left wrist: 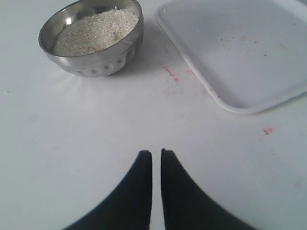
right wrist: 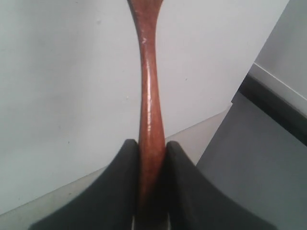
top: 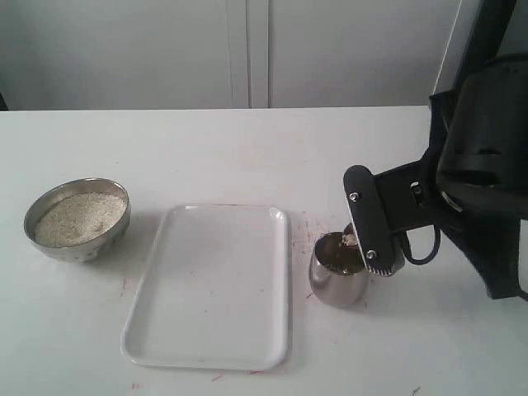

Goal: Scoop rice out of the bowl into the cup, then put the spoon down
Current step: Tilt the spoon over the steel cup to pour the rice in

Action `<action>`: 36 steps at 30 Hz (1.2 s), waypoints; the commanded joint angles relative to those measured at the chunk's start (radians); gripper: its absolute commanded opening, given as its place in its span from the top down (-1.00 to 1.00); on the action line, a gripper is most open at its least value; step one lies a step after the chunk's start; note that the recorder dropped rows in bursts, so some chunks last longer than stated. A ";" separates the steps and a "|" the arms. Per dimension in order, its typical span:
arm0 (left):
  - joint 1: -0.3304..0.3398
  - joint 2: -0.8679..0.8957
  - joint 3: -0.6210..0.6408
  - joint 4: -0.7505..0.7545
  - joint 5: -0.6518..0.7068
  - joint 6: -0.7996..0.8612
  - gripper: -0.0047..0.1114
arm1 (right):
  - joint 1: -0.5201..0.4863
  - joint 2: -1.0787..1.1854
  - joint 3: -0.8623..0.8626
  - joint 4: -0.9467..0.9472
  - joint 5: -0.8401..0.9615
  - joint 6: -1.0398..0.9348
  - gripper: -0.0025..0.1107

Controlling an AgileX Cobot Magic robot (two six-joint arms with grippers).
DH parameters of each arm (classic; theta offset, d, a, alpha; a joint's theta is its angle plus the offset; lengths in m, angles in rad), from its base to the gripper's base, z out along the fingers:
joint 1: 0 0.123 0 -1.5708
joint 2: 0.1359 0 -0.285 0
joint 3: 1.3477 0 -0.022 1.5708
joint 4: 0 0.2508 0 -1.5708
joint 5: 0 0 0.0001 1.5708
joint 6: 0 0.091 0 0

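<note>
Right hand grips spoon over cup, tray between cup and bowl; left hand partly open, empty.

One bowl, one cup, one spoon, one tray.

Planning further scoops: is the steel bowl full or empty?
Nearly full: the bowl holds a pale mound of rice reaching close to its rim, clear in the exterior and left wrist views.
</note>
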 commanded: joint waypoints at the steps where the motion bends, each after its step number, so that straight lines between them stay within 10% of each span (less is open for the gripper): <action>1: -0.005 -0.003 0.005 -0.011 0.003 0.003 0.67 | 0.001 0.001 0.004 -0.012 -0.005 -0.049 0.96; 36: -0.005 -0.003 0.005 -0.011 0.003 0.003 0.67 | 0.079 0.051 0.004 -0.137 -0.005 0.077 0.96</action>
